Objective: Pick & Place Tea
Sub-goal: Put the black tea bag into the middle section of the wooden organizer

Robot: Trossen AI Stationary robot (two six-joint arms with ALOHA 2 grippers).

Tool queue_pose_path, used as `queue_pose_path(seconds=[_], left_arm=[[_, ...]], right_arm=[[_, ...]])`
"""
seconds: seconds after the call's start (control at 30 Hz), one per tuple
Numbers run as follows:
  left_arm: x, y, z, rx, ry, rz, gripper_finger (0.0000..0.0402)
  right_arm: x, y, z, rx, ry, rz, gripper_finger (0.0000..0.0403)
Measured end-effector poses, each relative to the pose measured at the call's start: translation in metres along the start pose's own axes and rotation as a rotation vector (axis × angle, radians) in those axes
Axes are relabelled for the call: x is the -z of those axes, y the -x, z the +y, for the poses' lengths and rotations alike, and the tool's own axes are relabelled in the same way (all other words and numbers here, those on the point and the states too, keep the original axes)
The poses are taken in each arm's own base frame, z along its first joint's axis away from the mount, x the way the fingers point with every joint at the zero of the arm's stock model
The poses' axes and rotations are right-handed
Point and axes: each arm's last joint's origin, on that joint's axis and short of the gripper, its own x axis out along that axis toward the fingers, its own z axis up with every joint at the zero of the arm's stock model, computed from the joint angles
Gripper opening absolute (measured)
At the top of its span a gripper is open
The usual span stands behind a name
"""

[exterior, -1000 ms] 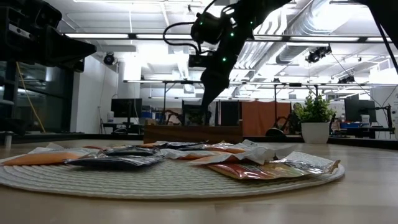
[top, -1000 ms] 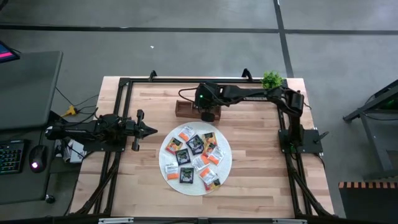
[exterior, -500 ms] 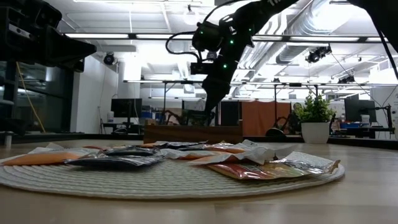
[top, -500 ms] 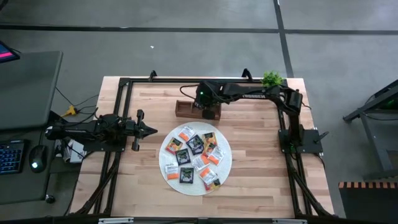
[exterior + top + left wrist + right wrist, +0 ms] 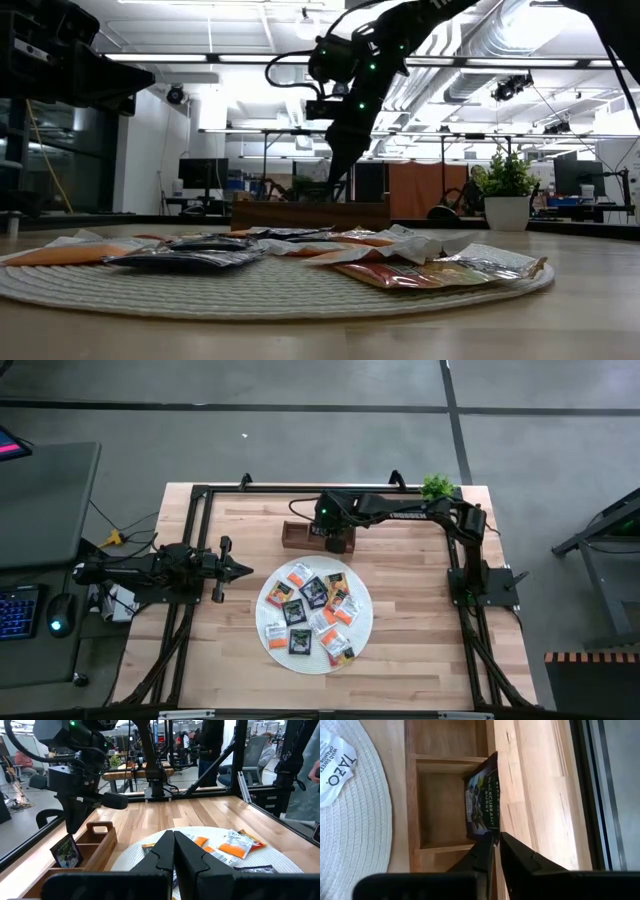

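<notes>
Item: dark sachet (image 5: 482, 807) of tea, label reading "blackcurrant".
Where it is: on edge and tilted inside one compartment of the wooden tray (image 5: 412, 810), directly ahead of the right fingers, its near edge between their tips.
Right fingers (image 5: 496, 842): just starting to open on that edge, over the tray's right part.
Change: over the last second the right arm has come down closer to the tray and has since held almost still.
Meaning, as judged: the carry is done and the sachet is inside the tray walls; only letting go remains for this piece.
Left fingers (image 5: 173, 840): clenched on nothing, parked at the tabletop's left side.
Remaining stock: about a dozen sachets (image 5: 313, 592) on the round white mat (image 5: 364, 615), well short of the right fingers.
</notes>
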Motion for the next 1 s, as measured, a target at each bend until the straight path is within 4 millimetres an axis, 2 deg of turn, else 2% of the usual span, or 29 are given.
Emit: queue_pose_path(seconds=[0.3,0.57,0.7,0.8,0.9,1.0], left_arm=[[0.0,0.0,0.0,0.0,0.0,0.0,0.0],[0.0,0.0,0.0,0.0,0.0,0.0,0.0],[0.0,0.0,0.0,0.0,0.0,0.0,0.0],[0.0,0.0,0.0,0.001,0.0,0.0,0.0],[0.0,0.0,0.0,0.0,0.0,0.0,0.0],[0.0,0.0,0.0,0.0,0.0,0.0,0.0]], right_arm=[[-0.001,0.0,-0.002,0.074,-0.023,0.003,0.0079],[-0.002,0.004,-0.003,0.141,-0.036,0.005,0.0142],[-0.006,0.022,-0.007,0.26,-0.074,-0.02,0.0176],[-0.006,0.038,-0.008,0.283,-0.103,-0.032,0.02],[-0.005,0.056,-0.003,0.249,-0.126,-0.04,0.0217],[-0.006,0.078,0.011,0.122,-0.116,-0.074,0.023]])
